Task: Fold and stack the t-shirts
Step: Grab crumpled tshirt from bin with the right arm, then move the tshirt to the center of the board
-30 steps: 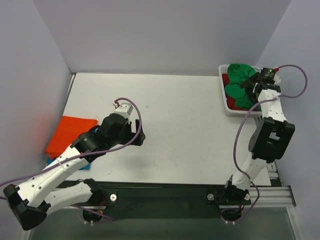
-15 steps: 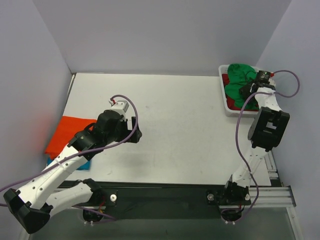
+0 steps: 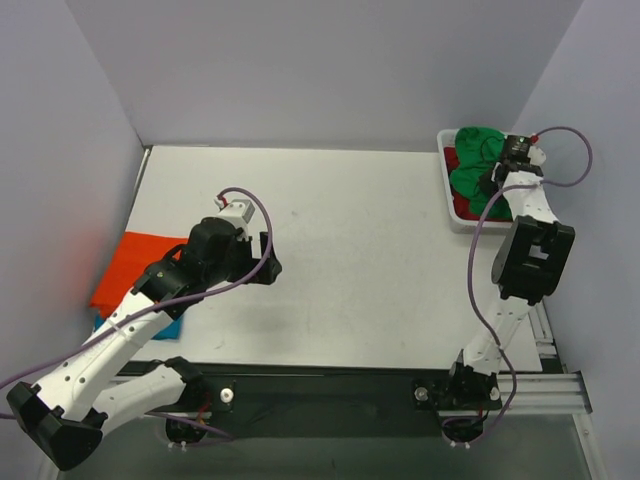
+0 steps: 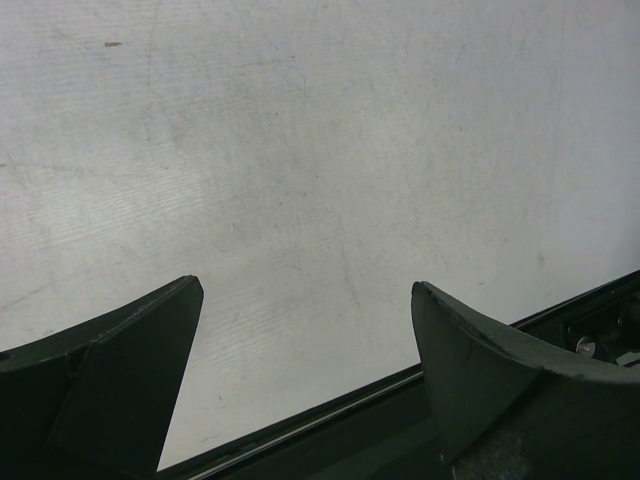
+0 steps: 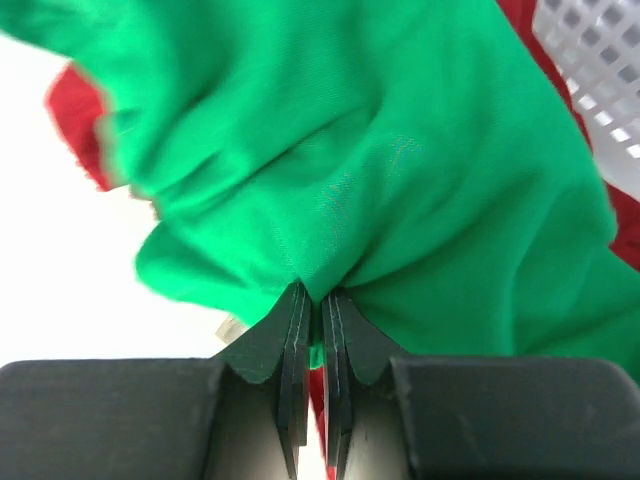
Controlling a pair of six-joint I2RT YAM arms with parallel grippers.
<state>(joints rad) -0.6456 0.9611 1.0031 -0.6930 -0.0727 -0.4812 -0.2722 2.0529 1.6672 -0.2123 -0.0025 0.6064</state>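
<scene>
Green t-shirt (image 5: 400,170): soft, light, probably floppy; best taken by a fold.
Right gripper (image 5: 312,296): clamped on that fold.
Left gripper (image 4: 305,287): wide, empty.

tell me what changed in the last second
The right gripper went from open to shut on the green t-shirt in the basket. The left gripper drifted slightly left, staying open. The orange t-shirt stayed put.

You see the whole table (image 3: 350,230) from above; each wrist view looks close past its jaws; the right's green t-shirt (image 5: 380,150), between them, probably shows overhead too.
</scene>
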